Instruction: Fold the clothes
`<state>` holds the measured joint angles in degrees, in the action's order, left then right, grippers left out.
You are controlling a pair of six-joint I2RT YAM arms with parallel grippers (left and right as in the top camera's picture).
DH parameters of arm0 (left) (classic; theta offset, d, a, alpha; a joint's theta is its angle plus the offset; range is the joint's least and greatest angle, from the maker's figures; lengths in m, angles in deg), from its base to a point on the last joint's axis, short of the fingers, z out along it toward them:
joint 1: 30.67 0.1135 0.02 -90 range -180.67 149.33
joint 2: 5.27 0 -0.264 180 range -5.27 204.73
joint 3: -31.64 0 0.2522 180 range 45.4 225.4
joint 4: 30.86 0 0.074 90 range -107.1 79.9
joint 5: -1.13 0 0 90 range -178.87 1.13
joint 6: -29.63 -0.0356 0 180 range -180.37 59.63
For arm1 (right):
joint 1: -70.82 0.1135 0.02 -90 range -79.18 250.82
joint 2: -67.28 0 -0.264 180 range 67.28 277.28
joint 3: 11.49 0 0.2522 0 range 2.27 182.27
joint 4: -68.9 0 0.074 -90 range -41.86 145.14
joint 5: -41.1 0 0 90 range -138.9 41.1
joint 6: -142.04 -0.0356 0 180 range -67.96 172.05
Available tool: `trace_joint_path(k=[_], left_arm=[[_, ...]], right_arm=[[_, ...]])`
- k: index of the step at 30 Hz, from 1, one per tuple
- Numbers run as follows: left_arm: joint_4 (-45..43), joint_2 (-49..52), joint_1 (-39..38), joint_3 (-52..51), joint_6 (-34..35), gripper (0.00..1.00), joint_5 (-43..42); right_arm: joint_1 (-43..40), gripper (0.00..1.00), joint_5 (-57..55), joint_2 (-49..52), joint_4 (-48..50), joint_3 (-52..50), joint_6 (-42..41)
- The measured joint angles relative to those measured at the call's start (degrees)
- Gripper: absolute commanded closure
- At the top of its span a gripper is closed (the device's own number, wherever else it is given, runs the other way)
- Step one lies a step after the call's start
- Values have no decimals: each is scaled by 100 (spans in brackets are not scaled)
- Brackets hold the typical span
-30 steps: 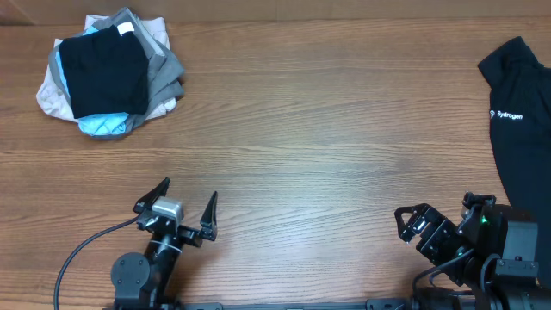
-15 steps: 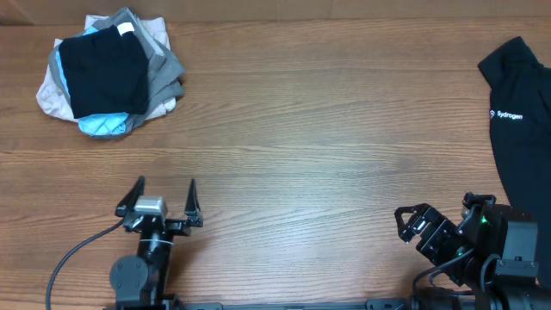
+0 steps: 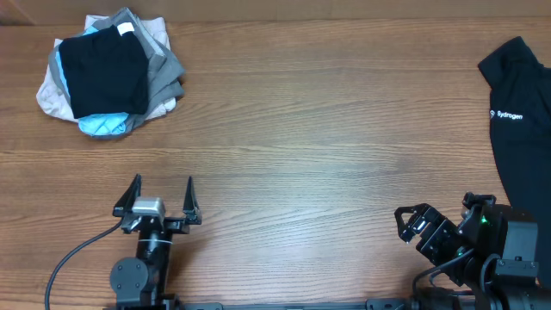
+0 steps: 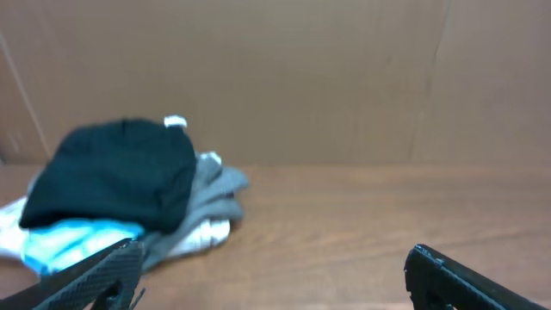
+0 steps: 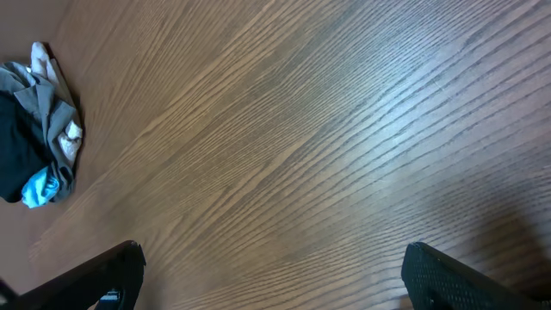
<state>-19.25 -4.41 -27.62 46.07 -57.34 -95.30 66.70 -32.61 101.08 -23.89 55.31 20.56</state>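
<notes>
**A:** Quick sanity check: how far along are you on this fold?

**B:** Pretty much done, I'd say. Start from the bundle [image 3: 165,76] of light-blue, grey and beige stuff. Your plain black garment [image 3: 105,76] sits right on top of it, folded into a tidy small square. Its white neck tag [image 3: 126,28] peeks out at the far edge. I don't see any loose sleeves hanging off.

**A:** And the arms? Holding anything?

**B:** Nope. Your left gripper [image 3: 163,181] is well apart from the bundle, by the near edge of the table [image 3: 327,129]. Its jaws are spread wide with nothing between them, and its wrist camera looks straight at the bundle. Your right gripper [image 3: 411,226] is a lot further from the bundle, also by the near edge. Its wrist view shows both fingers wide apart over bare wood, so that one's empty too.

**A:** So what's left?

**B:** For the plain black one, probably nothing, unless you're picky about squaring it on the bundle. The loose end is the black garment with the white "Sydrogen" lettering [image 3: 521,146], at the opposite end of the table from the bundle. It lies unfolded and runs out of shot, so I can't tell how it's laid out. If that one counts, it's your next job, and the right gripper is the closer one.
</notes>
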Motion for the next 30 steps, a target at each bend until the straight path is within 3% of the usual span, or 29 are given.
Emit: trace_joint_path(k=[8,30], left_arm=[[588,0,0,-15,0,0,31],[597,0,0,-17,0,0,52]], right_arm=[[0,0,2,0,0,0,-4],[0,0,2,0,-2,0,-4]])
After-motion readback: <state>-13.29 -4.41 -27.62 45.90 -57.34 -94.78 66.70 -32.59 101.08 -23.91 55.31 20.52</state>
